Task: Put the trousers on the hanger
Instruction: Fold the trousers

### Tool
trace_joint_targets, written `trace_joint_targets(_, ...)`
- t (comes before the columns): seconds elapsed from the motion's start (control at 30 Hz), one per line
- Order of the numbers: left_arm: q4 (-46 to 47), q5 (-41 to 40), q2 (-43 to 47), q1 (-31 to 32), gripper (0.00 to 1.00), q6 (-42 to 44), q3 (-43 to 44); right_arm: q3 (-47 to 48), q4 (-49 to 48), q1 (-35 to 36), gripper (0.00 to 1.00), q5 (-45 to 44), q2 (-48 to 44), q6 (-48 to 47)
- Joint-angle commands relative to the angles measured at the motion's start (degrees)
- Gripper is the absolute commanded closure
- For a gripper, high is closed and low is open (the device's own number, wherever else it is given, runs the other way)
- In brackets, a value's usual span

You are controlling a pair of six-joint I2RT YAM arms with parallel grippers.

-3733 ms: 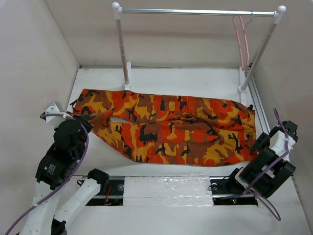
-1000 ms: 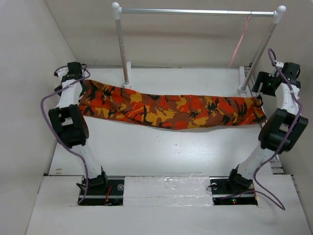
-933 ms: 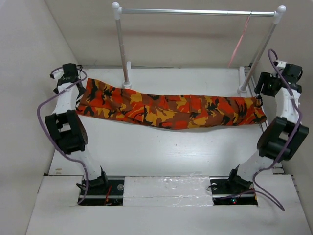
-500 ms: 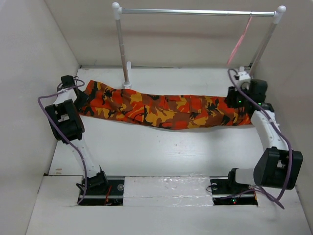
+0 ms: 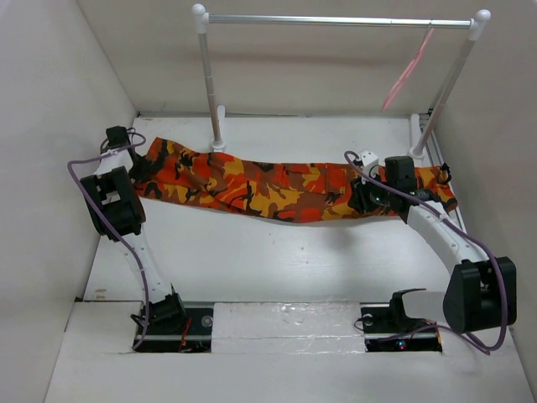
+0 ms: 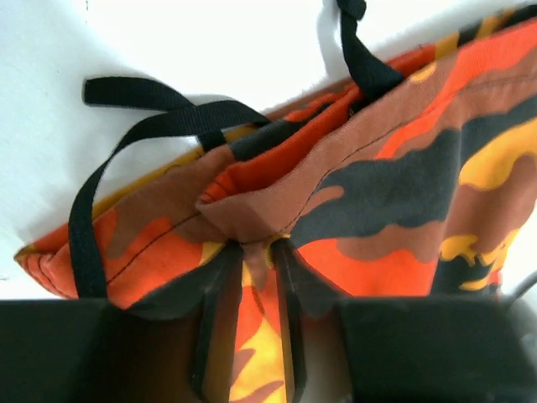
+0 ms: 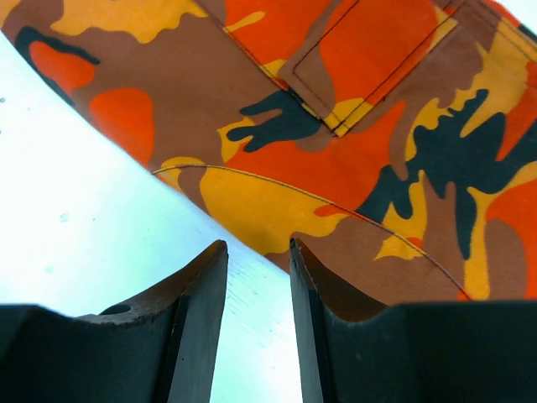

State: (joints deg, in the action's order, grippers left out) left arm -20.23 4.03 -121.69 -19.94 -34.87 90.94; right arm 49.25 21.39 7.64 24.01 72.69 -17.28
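The camouflage trousers (image 5: 268, 186) are lying folded lengthwise on the counter (image 5: 277, 260), stretching from 9 o'clock to 3 o'clock. The left end effector (image 6: 258, 252) is pinching their 9 o'clock end beside the black straps (image 6: 126, 134). The right end effector (image 7: 257, 248) is hovering at their near edge, fingers slightly parted and empty. The pink hanger (image 5: 407, 71) is hanging tilted from the silver rail (image 5: 336, 20) at 1 o'clock.

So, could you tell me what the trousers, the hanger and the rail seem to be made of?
Trousers: woven cloth, matte. The right wrist view shows the weave, stitched seams and soft folds.
Hanger: probably plastic. It is thin, pale pink and smooth-looking.
Rail: likely metal. It is silvery with a sheen.
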Motion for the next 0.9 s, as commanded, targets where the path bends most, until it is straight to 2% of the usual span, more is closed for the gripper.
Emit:
trace_joint_targets(0.0,-1.1,-1.2,-0.7,-0.1,0.97,-0.5,3.7,-0.2,-0.9,0.4,0.59,-0.2,-1.7,-0.4)
trace_joint_targets(0.03,-1.1,-1.3,-0.7,-0.1,1.0,-0.5,3.7,0.0,-0.9,0.4,0.59,-0.2,-1.7,-0.4)
trace_joint_targets(0.2,-2.0,-3.4,5.7,-0.1,1.0,0.2,4.1,1.3,-0.1,1.0,0.59,-1.2,-1.2,-1.4)
trace_joint_targets(0.37,-4.1,-13.3,13.2,-0.1,1.0,1.7,0.1,0.9,-0.1,1.0,0.59,-1.0,0.1,-2.0)
trace_joint_targets(0.53,-4.8,-20.0,15.6,-0.1,1.0,2.5,-5.8,1.6,1.0,-1.1,0.57,-1.7,0.7,-2.8)
trace_joint_targets(0.57,-4.0,-20.1,15.3,-0.1,0.94,3.0,-7.7,1.9,1.7,-1.1,0.54,-2.2,0.6,-2.9)
trace_joint_targets(0.6,-4.4,-20.7,14.6,-0.1,0.76,2.9,-7.9,2.4,2.3,-2.0,0.5,-2.5,0.7,-2.8)
trace_joint_targets(0.63,-5.4,-21.3,13.6,-0.1,0.65,2.4,-7.9,2.6,3.0,-3.3,0.45,-2.6,0.9,-2.9)
trace_joint_targets(0.67,-7.1,-21.4,11.6,-0.1,0.53,2.0,-7.7,2.9,4.4,-4.3,0.37,-1.8,1.2,-2.9)
trace_joint_targets(0.7,-7.9,-21.8,10.5,-0.1,0.4,1.6,-7.4,3.3,4.9,-5.3,0.33,-1.2,1.1,-2.7)
trace_joint_targets(0.73,-8.8,-21.8,9.9,-0.1,0.19,1.2,-7.5,3.1,5.3,-6.5,0.3,-0.7,0.9,-2.5)
trace_joint_targets(0.83,-7.5,-19.6,11.6,-0.1,0.07,1.3,-10.4,1.3,6.3,-13.2,0.25,0.2,-1.9,-0.7)
trace_joint_targets(0.87,-5.5,-18.9,13.4,-0.1,0.06,1.5,-13.0,0.3,5.5,-17.8,0.24,1.1,-2.9,-0.2)
